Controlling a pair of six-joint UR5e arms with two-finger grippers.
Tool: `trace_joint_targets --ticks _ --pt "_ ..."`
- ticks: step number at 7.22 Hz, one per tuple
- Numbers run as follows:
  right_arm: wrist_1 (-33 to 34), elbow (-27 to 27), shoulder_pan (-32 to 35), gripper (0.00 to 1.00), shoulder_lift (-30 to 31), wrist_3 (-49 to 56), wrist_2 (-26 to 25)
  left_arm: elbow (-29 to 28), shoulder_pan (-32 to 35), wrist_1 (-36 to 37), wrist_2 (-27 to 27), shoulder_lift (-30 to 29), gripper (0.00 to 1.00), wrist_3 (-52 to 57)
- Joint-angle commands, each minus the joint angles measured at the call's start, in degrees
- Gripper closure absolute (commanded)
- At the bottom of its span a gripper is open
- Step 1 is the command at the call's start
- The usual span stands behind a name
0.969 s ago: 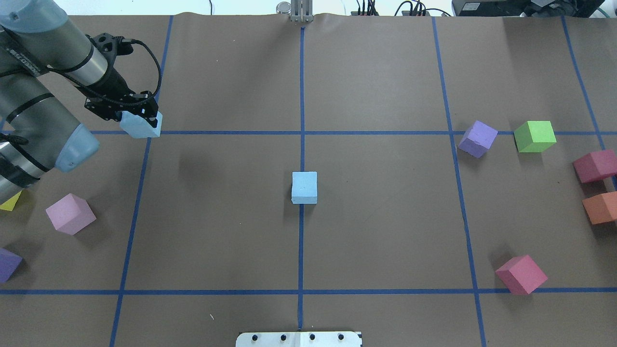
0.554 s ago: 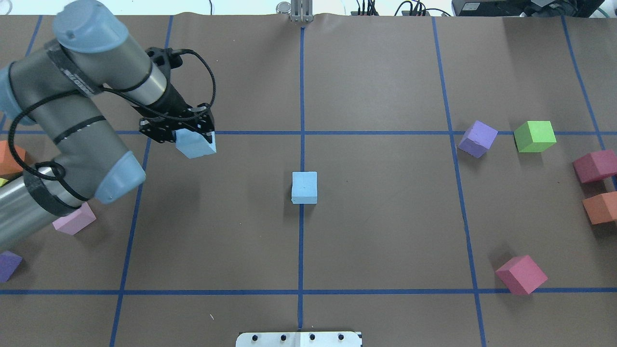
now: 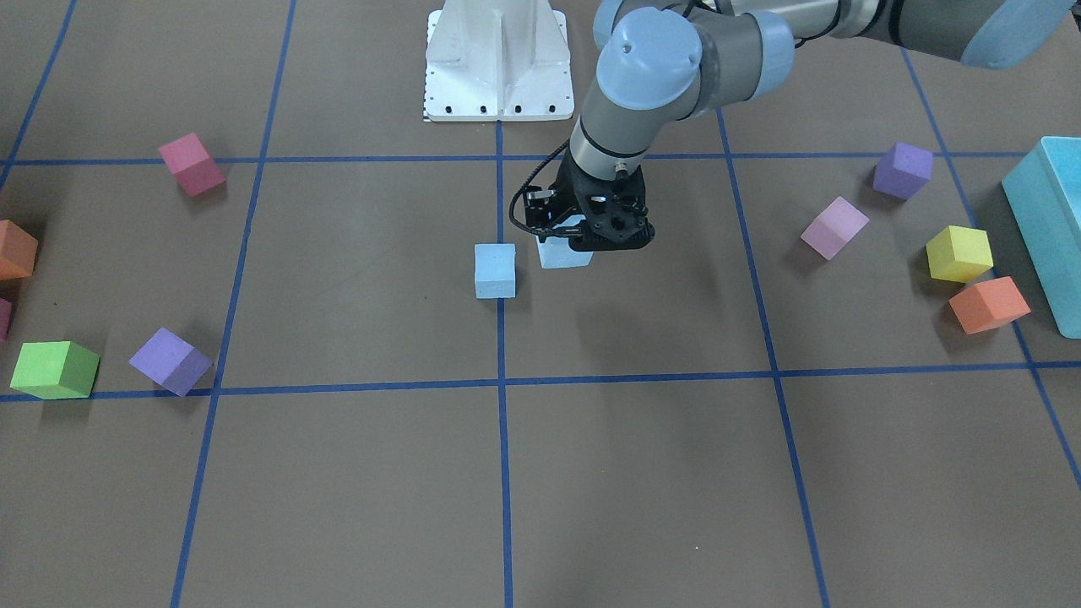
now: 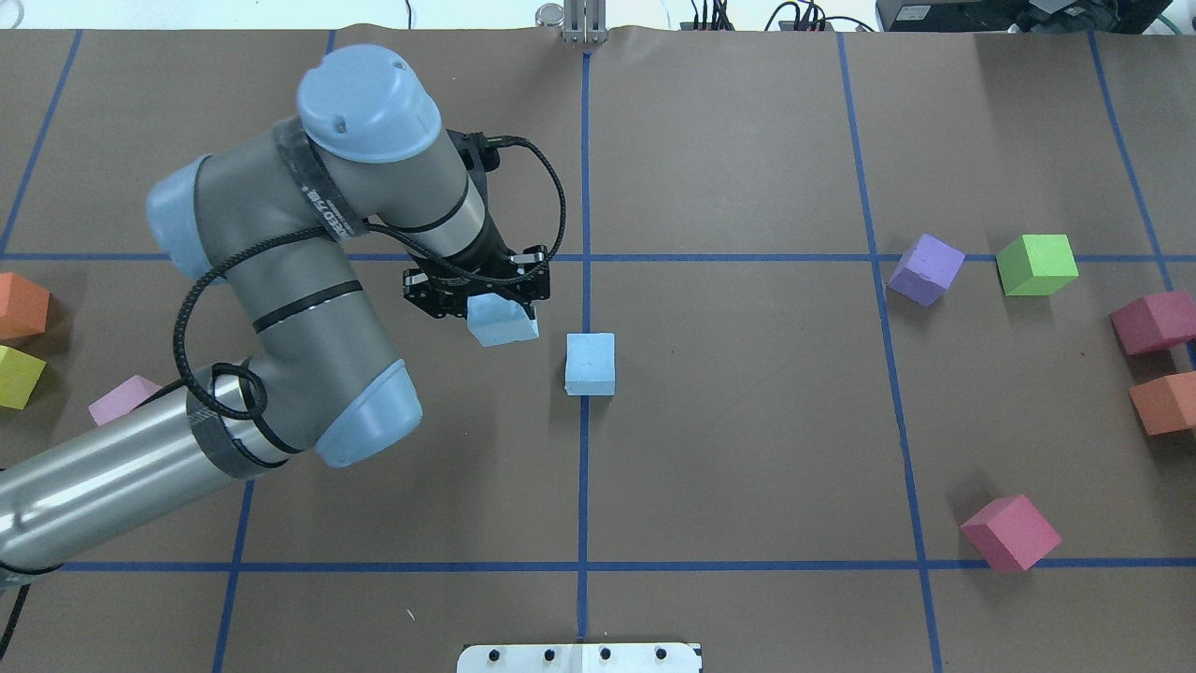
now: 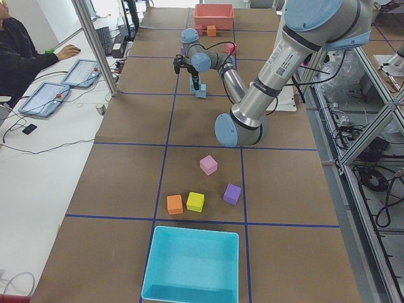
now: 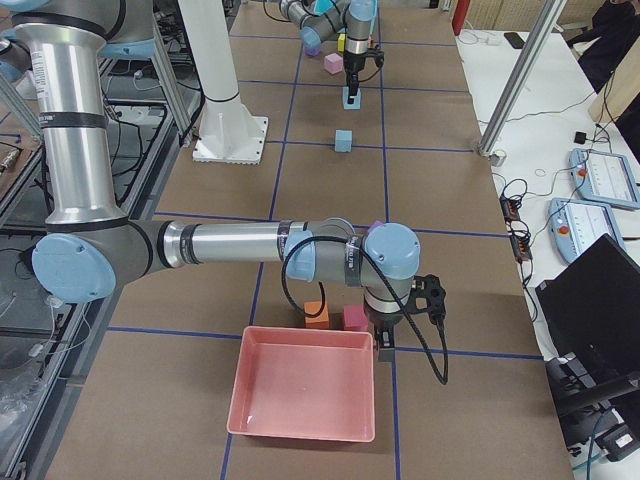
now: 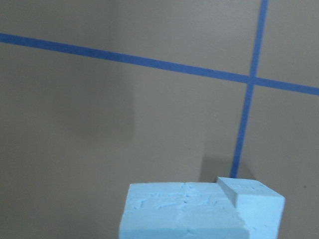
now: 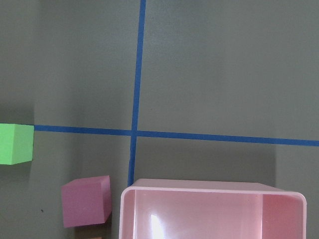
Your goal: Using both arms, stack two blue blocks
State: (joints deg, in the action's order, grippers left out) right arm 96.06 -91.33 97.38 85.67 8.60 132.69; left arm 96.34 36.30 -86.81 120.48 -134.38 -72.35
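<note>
One blue block (image 4: 590, 364) rests on the table at the centre line; it also shows in the front view (image 3: 495, 270). My left gripper (image 4: 481, 301) is shut on the second blue block (image 4: 509, 327) and holds it above the table, just left of the resting block and apart from it. In the front view the left gripper (image 3: 587, 243) holds this block (image 3: 559, 255) to the right of the resting one. The left wrist view shows the held block (image 7: 199, 211) at the bottom edge. My right gripper (image 6: 385, 345) hovers beside a pink tray (image 6: 305, 432); I cannot tell whether it is open or shut.
Coloured cubes lie at both ends: purple (image 4: 925, 268), green (image 4: 1036, 264), dark pink (image 4: 1010, 532), and pink (image 3: 833, 227), yellow (image 3: 958, 252), orange (image 3: 988, 304). A large turquoise box (image 3: 1047, 228) stands at the left arm's end.
My left arm has swung from the table's far left towards the centre, carrying the blue block to just beside the resting one. The resting block has not moved.
</note>
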Motion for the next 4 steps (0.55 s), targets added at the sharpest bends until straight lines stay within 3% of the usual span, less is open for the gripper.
trace_joint_targets --ticks 1,4 --pt "0.00 0.10 0.00 0.00 0.02 0.01 -0.07 -7.95 -2.46 1.38 -2.70 -8.13 0.42 0.45" --pt "0.00 0.19 0.00 0.00 0.02 0.01 -0.07 -11.78 -3.60 0.42 -4.28 -9.41 0.42 3.78"
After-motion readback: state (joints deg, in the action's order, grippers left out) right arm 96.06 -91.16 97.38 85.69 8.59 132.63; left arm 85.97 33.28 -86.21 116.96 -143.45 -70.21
